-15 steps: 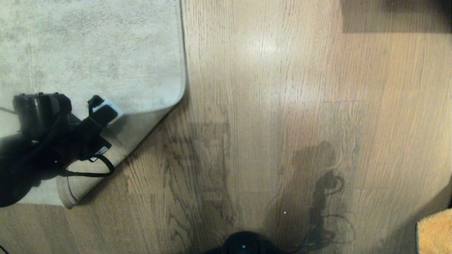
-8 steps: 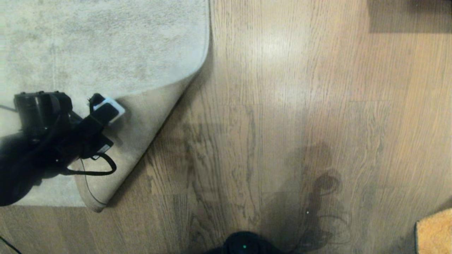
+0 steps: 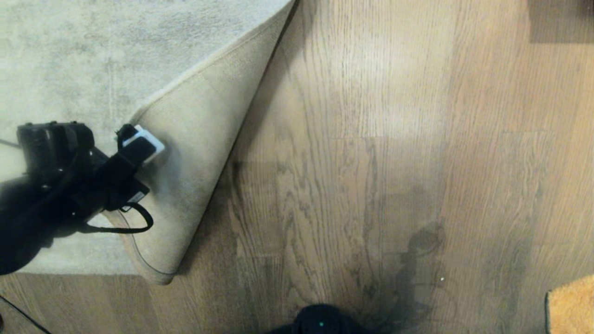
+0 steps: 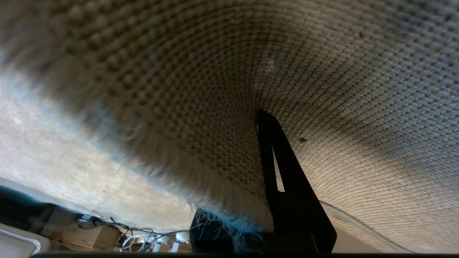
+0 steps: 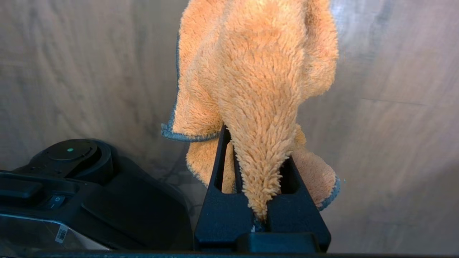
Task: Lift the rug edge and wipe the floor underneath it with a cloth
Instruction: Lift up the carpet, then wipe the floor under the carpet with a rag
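My left pincer is clamped on the rug edge, and I hold it raised and folded back over the pile so that the tan woven backing faces up. From my left wrist view that backing arches over one dark finger pressed against the weave, with the fuzzy pile fringe bunched at the base of the jaws: the grip is narrow, with rug caught in it. I judge the corner is held this way to bare the planks it normally covers; the fold runs as a slanted line across the left of the head view, with the corner tip low down, close to the floor.

The floor, light wood-grain plank with darker streaks, lies open just beside the fold, shaded where the lifted flap hangs over it. That strip next to the fold is, I think, what needs wiping.

My right pincer is squeezed narrow on the cloth, an orange fuzzy rag with a grey hem, which hangs loose from the jaws above bare floor. In the head view only a corner of orange shows at the lower right, well apart from the rug. So the lift looks done and the wipe not begun. The rag must next travel across to the exposed floor while the left holds its clamp; if that slackens, the flap would drop back.
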Controlling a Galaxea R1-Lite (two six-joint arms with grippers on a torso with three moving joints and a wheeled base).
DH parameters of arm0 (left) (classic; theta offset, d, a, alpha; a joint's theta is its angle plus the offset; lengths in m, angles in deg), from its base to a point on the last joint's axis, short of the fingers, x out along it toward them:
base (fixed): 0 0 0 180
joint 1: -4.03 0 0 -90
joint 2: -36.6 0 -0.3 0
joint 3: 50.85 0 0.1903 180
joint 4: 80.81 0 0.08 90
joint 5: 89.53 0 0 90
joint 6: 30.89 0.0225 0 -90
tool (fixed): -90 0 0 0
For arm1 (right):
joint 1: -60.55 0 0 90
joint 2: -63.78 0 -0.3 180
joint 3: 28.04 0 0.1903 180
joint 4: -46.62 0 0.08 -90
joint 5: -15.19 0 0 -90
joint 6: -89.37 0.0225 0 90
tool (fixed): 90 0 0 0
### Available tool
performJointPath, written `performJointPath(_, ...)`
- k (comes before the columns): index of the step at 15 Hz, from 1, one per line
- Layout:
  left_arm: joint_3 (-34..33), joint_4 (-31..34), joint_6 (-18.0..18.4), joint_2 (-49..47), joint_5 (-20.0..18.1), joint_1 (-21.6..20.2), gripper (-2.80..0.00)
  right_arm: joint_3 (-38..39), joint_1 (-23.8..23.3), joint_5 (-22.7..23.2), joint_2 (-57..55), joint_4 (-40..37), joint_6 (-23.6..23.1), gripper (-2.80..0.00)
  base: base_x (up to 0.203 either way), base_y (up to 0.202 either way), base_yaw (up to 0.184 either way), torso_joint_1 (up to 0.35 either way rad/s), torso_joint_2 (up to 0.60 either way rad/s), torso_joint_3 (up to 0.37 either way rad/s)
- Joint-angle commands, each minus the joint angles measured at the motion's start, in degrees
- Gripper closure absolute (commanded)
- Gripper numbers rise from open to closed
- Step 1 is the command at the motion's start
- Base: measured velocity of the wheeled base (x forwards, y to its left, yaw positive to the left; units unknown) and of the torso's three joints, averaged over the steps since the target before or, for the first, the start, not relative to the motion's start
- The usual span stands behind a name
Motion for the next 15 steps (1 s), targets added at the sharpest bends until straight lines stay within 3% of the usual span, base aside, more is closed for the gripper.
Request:
performJointPath(1, -0.14, -0.16, 0.32, 0.02, 0.29, 0.08, 0.00, 0.00, 0.02, 0.06, -0.07, -0.01, -0.03, 0.00, 0.000, 0.189, -0.003, 0.002, 0.00, 0.004)
performJointPath(7, -1.46, 0.12, 0.49, 1.69, 0.20, 0.18, 0.00, 0.00, 0.02, 0.06, -0.07, -0.01, -0.03, 0.00, 0.000, 0.161, -0.003, 0.003, 0.00, 0.003)
performJointPath(12, -0.92, 0.64, 1.27, 1.20, -0.15, 2.89, 0.00, 0.00, 0.02, 0.06, -0.07, -0.01, -0.03, 0.00, 0.000, 0.000, 0.000, 0.000, 0.00, 0.000)
performJointPath(15, 1.02, 0.66, 2.90, -0.02, -3.50, 4.74, 0.00, 0.00, 0.02, 0.06, -0.07, -0.01, -0.03, 0.00, 0.000, 0.000, 0.000, 0.000, 0.00, 0.000)
